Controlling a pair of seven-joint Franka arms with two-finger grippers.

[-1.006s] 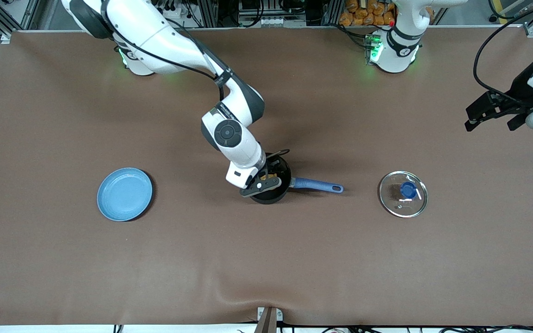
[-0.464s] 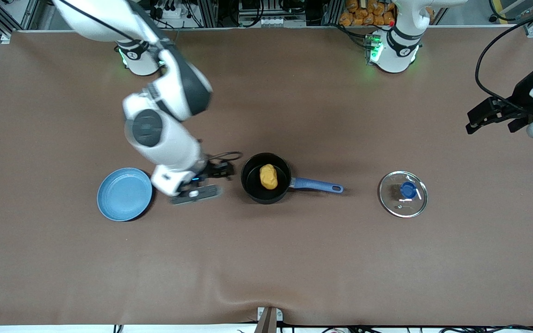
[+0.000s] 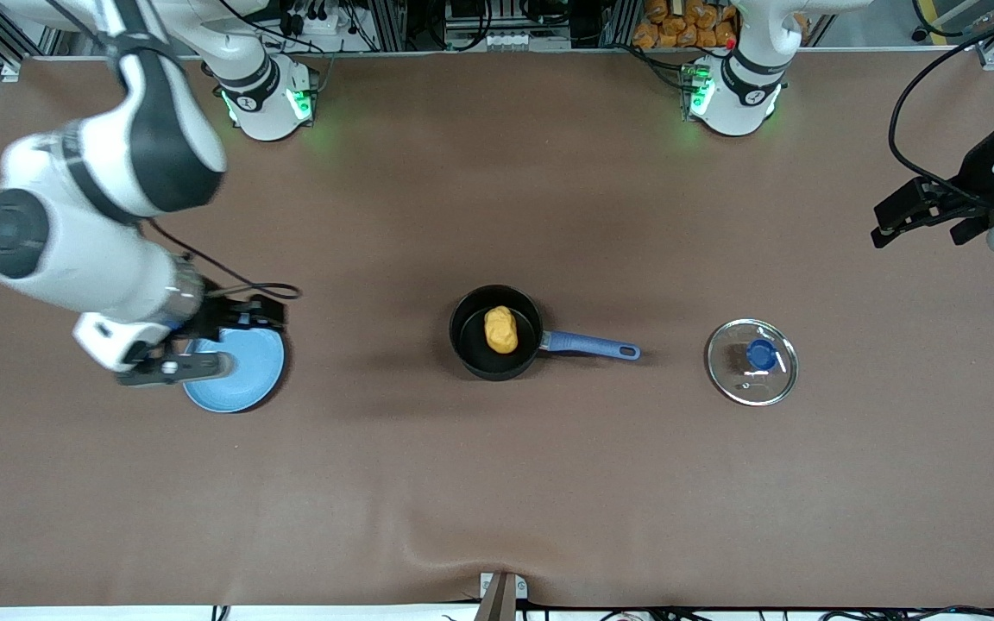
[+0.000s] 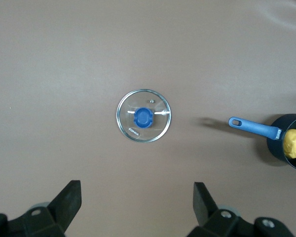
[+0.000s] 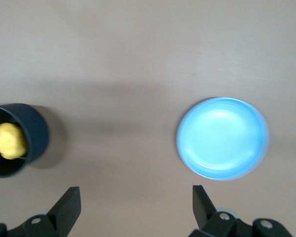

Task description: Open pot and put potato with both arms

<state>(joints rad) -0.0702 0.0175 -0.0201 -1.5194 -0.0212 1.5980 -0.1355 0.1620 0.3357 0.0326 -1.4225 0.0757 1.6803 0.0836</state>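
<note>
Potato (image 3: 501, 329) lies inside the pot (image 3: 495, 333), a lumpy yellow-orange oval well short of the rim, so the bowl holds it loosely. It looks firm and light with a matt skin; fingers closing across its short width from above should grip it without slipping, though the pot wall leaves little room at the sides. The pot sits mid-table, its blue handle (image 3: 590, 347) pointing toward the left arm's end. That handle is probably the best hold for the pot itself: long, stiff, standing clear of the bowl.

Toward the same end, well apart from the pot, the lid (image 3: 751, 361) rests flat on the table (image 3: 497, 483), knob (image 3: 761, 353) up. Glass is fragile and slick, so I judge the knob the only sensible place to take it.

Right gripper (image 3: 204, 343) hangs over the plate (image 3: 242, 379) edge, fingers spread and empty. Left gripper (image 3: 920, 211) hangs over the table near the left arm's end, also spread and empty. With the lid off and the potato in, the task looks done.
</note>
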